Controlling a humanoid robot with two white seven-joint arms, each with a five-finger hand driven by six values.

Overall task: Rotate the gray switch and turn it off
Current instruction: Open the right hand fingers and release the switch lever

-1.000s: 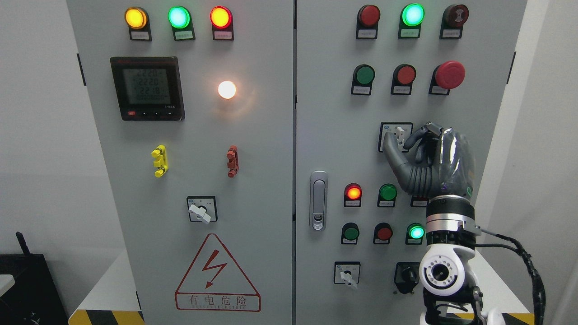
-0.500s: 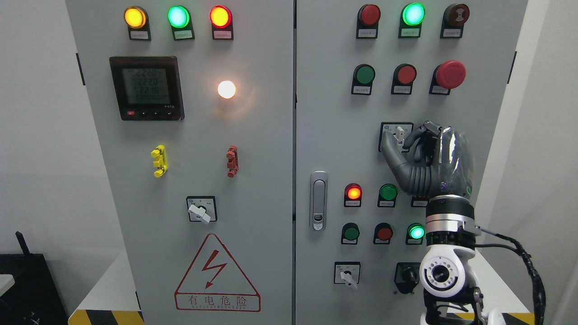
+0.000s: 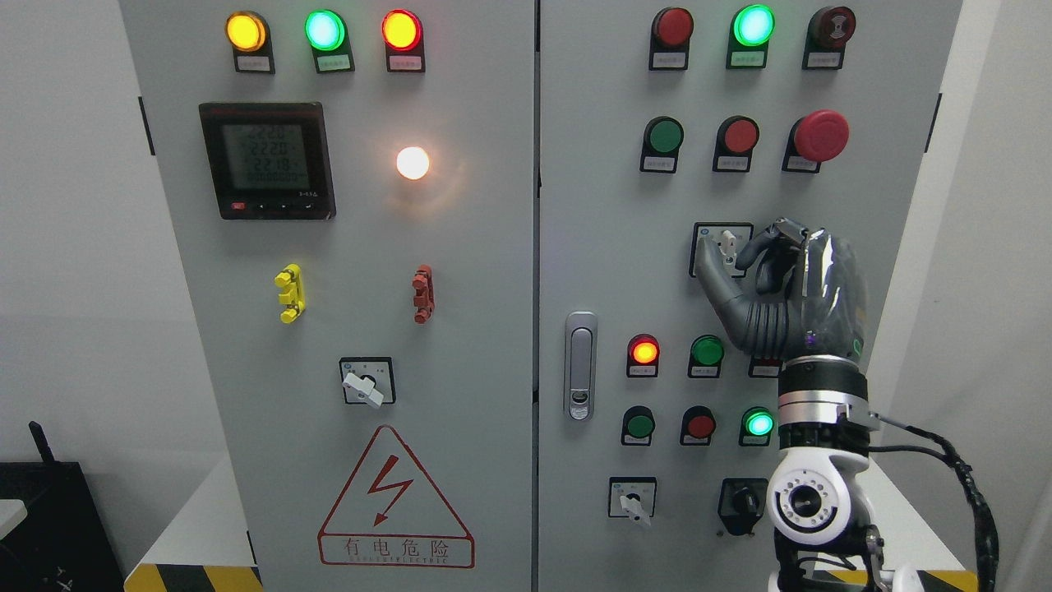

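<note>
The gray switch (image 3: pixel 728 241) is a small rotary knob on a square plate (image 3: pixel 708 233) in the middle of the right cabinet door. Its handle points about straight up. My right hand (image 3: pixel 729 253) comes up from the lower right and is closed around the knob. The thumb (image 3: pixel 712 275) lies at the knob's left and the index finger (image 3: pixel 754 247) at its right. A fingertip hides part of the plate's right edge. My left arm is out of view.
The cabinet has two doors with lit indicator lamps, push buttons and a red emergency button (image 3: pixel 820 135). Other rotary switches sit at the left door (image 3: pixel 366 381) and lower right (image 3: pixel 631 498), (image 3: pixel 741 500). A door handle (image 3: pixel 580 366) is left of my hand.
My right hand and forearm have drifted very slightly to the right. The knob's handle stands about the same as before.
</note>
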